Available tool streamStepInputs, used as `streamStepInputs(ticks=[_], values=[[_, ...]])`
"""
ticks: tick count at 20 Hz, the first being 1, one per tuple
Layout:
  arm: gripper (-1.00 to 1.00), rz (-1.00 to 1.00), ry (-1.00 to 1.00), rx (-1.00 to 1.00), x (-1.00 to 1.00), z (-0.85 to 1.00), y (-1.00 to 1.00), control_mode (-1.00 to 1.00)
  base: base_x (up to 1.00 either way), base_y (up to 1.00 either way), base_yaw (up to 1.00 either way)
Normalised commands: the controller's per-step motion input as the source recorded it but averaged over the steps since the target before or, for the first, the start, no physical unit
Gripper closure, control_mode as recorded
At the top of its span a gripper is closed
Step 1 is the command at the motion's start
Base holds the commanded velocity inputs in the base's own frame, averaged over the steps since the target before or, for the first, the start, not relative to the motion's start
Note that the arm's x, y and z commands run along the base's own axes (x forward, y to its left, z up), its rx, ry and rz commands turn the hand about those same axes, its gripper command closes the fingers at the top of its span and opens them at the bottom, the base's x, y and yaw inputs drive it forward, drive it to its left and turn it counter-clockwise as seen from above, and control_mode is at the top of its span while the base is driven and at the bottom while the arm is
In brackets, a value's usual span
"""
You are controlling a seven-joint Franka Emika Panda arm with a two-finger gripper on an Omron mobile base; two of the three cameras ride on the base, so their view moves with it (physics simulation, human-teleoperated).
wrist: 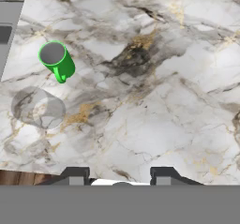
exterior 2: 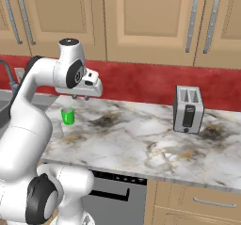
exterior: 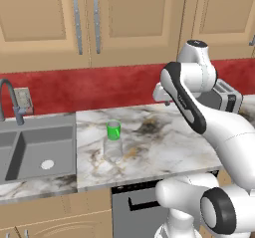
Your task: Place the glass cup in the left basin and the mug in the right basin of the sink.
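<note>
Nearest my hand camera stand the two fingers of my pincer [wrist: 121, 174], apart with nothing between them, hanging well above the marble bench [wrist: 154, 92]. Both task items stand upright on that bench, just beside one another: the glass cup [wrist: 37, 108] toward the front edge, the green mug [wrist: 56, 60] behind it, handle toward the cup. Neither is in the sink [exterior: 35, 150]; the right basin [exterior: 47, 152] lies close by them, presumably why they were set there. A toaster [exterior 2: 188, 110] stands well apart, clear of the work.
</note>
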Motion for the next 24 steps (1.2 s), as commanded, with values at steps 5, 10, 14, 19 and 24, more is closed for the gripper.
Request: streamStepInputs(ticks=[5, 10, 14, 19, 24], values=[[-1.00, 0.00, 0.00, 0.00, 0.00, 0.00, 0.00, 1.00, 0.00, 0.00, 0.00], [-1.00, 0.00, 0.00, 0.00, 0.00, 0.00, 0.00, 1.00, -0.08, 0.00, 0.00], [-1.00, 0.00, 0.00, 0.00, 0.00, 0.00, 0.00, 1.00, -0.36, -0.02, 0.00], [-1.00, 0.00, 0.00, 0.00, 0.00, 0.00, 0.00, 1.00, -0.39, 0.00, 0.00], [-1.00, 0.00, 0.00, 0.00, 0.00, 0.00, 0.00, 1.00, -0.31, 0.06, 0.00]])
